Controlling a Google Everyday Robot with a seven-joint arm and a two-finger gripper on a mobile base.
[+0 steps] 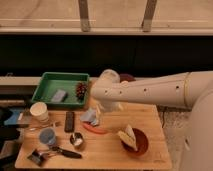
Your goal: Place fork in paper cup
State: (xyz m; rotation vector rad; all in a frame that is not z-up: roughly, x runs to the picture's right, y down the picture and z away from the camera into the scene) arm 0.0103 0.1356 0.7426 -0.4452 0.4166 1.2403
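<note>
The paper cup (39, 111) stands upright at the table's left edge, in front of the green tray. The fork (44, 127) lies flat just in front of the cup, left of the black remote (69, 121). My white arm reaches in from the right across the table's back. The gripper (101, 113) hangs at the arm's end above the middle of the table, over a crumpled blue-white item (90, 116). It is well to the right of the fork and the cup.
A green tray (47, 80) holds a grey sponge and a dark pinecone-like object. A blue cup (47, 136), a metal cup (76, 140) and a black-handled utensil (61, 152) sit front left. An orange-red item (96, 130) lies front middle and a red bowl (141, 145) with banana front right.
</note>
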